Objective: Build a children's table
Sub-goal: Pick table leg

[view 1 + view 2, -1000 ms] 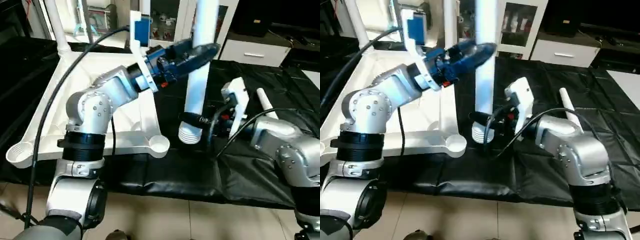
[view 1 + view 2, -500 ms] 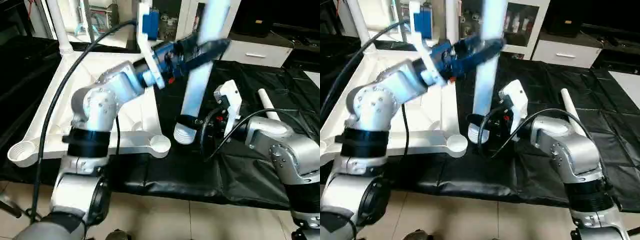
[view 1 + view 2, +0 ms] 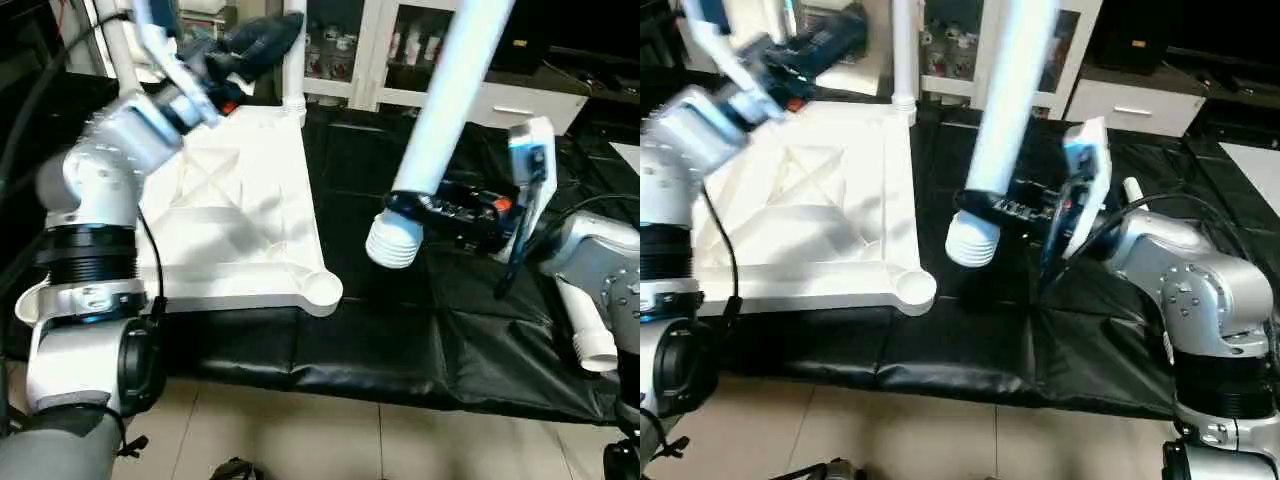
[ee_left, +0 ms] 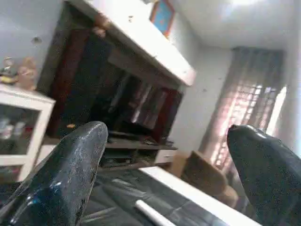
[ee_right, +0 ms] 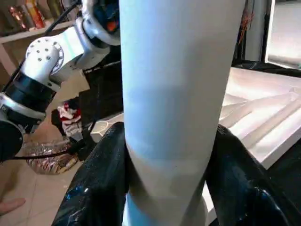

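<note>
The white table top (image 3: pixel 240 215) lies upside down on the black-covered surface (image 3: pixel 400 330), on the left half of the scene, its X-ribbed underside facing up. A round corner socket (image 3: pixel 322 291) at its near right corner sits open and unfilled, close to the surface's near edge. Another leg (image 3: pixel 904 50) stands upright in the socket at the far right corner, and one more upright leg (image 3: pixel 118 50) rises at the far left corner.

The right gripper (image 3: pixel 440 212) reaches in from the right with its jaws clamped around a long white tube leg (image 3: pixel 440 110), gripping it just above the ribbed lower end (image 3: pixel 393 242). From the right wrist, the two black fingers (image 5: pixel 94 183) press against opposite sides of the tube. The leg tilts, its upper part leaning to the right and running out of the top of the view. Its ribbed end hangs above the black cover, just right of and a little farther than the open near corner socket, not touching the top.

The left gripper (image 3: pixel 262 38) is raised over the far part of the table top, well away from the held leg, jaws spread wide apart with nothing between them.

A further white leg (image 3: pixel 588 330) lies on the surface at the far right, partly behind the right arm.
</note>
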Motion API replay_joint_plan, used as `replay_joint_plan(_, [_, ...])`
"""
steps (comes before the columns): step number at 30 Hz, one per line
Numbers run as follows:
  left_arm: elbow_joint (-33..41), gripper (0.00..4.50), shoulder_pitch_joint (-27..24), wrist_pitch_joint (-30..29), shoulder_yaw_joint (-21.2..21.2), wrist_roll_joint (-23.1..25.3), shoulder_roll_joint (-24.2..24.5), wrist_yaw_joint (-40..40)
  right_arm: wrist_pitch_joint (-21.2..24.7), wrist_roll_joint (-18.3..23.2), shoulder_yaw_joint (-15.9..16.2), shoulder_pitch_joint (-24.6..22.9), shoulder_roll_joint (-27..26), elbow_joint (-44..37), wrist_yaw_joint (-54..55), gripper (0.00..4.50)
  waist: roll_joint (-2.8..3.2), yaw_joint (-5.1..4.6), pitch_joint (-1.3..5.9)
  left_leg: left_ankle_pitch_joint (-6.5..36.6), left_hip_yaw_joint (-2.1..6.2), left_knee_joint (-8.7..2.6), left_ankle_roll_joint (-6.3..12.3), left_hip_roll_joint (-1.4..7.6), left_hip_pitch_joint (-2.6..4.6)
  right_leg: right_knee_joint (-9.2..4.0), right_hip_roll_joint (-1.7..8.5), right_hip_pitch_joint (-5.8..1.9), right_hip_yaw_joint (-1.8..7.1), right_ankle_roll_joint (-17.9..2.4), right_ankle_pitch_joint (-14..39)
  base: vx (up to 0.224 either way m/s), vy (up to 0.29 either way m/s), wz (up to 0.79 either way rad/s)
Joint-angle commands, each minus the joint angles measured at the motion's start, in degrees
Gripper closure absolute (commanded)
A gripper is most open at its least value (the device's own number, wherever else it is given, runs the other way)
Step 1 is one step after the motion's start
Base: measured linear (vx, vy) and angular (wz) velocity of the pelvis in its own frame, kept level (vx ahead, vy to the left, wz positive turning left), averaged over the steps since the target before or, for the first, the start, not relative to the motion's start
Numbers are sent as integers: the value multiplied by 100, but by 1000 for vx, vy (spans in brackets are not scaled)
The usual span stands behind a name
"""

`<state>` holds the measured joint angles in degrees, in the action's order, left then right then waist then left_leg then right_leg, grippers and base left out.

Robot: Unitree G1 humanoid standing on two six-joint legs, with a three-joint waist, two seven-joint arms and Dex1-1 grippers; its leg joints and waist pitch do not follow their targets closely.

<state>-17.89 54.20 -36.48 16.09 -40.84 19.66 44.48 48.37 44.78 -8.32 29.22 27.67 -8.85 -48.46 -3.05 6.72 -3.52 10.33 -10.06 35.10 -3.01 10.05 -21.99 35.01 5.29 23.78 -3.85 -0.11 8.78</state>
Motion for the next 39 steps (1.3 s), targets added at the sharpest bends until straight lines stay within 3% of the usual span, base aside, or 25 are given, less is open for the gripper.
replay_joint_plan(1, [610, 0, -374, -375, -245, -280, 94, 410, -155, 301, -330, -101, -90, -137, 47, 264, 73, -6, 428, 1274, 85, -472, -331, 294, 145, -321, 350, -302, 224, -1197, 1240, 0, 0, 0])
replay_joint_plan(3, [790, 0, -566, -373, -369, -210, 160, 433, -345, 288, -383, -176, -178, -194, 74, 264, 63, -5, 438, 1280, 80, -469, -317, 291, 138, -317, 350, -295, 224, -1179, 1239, 0, 0, 0])
replay_joint_plan(5, [946, 0, -900, -219, -609, 169, 259, 237, -588, 508, -692, -236, -552, -260, 386, 264, 30, -32, 433, 1272, 69, -470, -283, 268, 123, -344, 320, -286, 225, -1060, 1364, 0, 0, 0])
replay_joint_plan(6, [1038, 0, -1095, -150, -695, 368, 281, 110, -496, 865, -927, -283, -741, -247, 560, 264, 39, -31, 429, 1308, 75, -482, -280, 282, 138, -355, 331, -273, 229, -1029, 1452, 0, 0, 0])
replay_joint_plan(9, [1192, 0, -1332, -150, -672, 468, 236, -103, -279, 1284, -1132, -435, -893, -222, 630, 264, 58, -46, 422, 1394, 86, -492, -287, 286, 147, -381, 324, -259, 224, -916, 1687, 0, 0, 0])
replay_joint_plan(15, [1671, 0, -1781, -34, -779, 776, 235, -485, -355, 1015, -884, -709, -878, -355, 519, 264, 45, -53, 425, 1376, 97, -513, -340, 284, 125, -385, 315, -271, 225, -840, 1627, 0, 0, 0])
replay_joint_plan(17, [1724, 0, -2022, 301, -984, 1325, 254, -908, -593, 633, -740, -701, -880, -355, 660, 264, 27, -65, 406, 1438, 89, -514, -345, 273, 119, -420, 316, -256, 234, -703, 1870, 0, 0, 0])
replay_joint_plan(21, [1790, 0, -2251, 619, -1118, 1838, 189, -1401, -929, 133, -515, -708, -854, -332, 979, 264, 35, -86, 416, 1399, 104, -522, -395, 282, 120, -436, 316, -241, 239, -520, 1972, 0, 0, 0])
replay_joint_plan(23, [2026, 0, -2584, 816, -1092, 2130, -51, -1977, -1460, -1068, -21, -722, -727, -24, 1731, 264, 8, -120, 402, 1369, 98, -525, -474, 284, 105, -442, 306, -230, 236, -502, 1958, 0, 0, 0])
replay_joint_plan(27, [2356, 0, -3153, 853, -1142, 2308, -317, -2421, -1874, -2189, 422, -918, -675, 274, 2541, 264, -25, -155, 407, 1342, 84, -513, -438, 271, 91, -443, 298, -227, 246, -528, 1894, 0, 0, 0])
replay_joint_plan(28, [2425, 0, -3403, 975, -1260, 2546, -318, -2578, -1870, -2400, 510, -1013, -714, 282, 2791, 264, -32, -161, 409, 1359, 86, -513, -396, 269, 93, -450, 281, -222, 243, -517, 1851, 0, 0, 0])
replay_joint_plan(31, [2705, 0, -3971, 1106, -1308, 2833, -456, -2949, -2087, -2836, 702, -1404, -789, 29, 3074, 264, -44, -185, 406, 1455, 90, -522, -310, 268, 76, -452, 265, -230, 247, -412, 1853, 0, 0, 0])
replay_joint_plan(33, [2741, 0, -4010, 1134, -1285, 2824, -484, -2966, -2105, -2857, 708, -1442, -797, 2, 3087, 264, -50, -190, 395, 1597, 93, -526, -279, 268, 78, -481, 267, -224, 244, -375, 2001, 0, 0, 0])
replay_joint_plan(34, [3116, 0, -4369, 1329, -1139, 2862, -711, -3208, -2277, -2907, 678, -1810, -949, -199, 3195, 264, -45, -181, 400, 1627, 100, -527, -252, 271, 79, -486, 277, -224, 247, -355, 2027, 0, 0, 0])
replay_joint_plan(37, [3459, 0, -4686, 1395, -1100, 2958, -895, -3485, -2450, -2844, 684, -2151, -1098, -318, 3214, 264, -16, -203, 378, 1795, 111, -553, -217, 293, 80, -494, 254, -213, 247, -370, 1919, 0, 0, 0])
replay_joint_plan(39, [3593, 0, -4852, 1423, -1157, 3024, -988, -3612, -2587, -2771, 666, -2354, -1202, -349, 3185, 264, -27, -209, 354, 2039, 116, -558, -212, 283, 90, -539, 248, -196, 240, -295, 2194, 0, 0, 0])
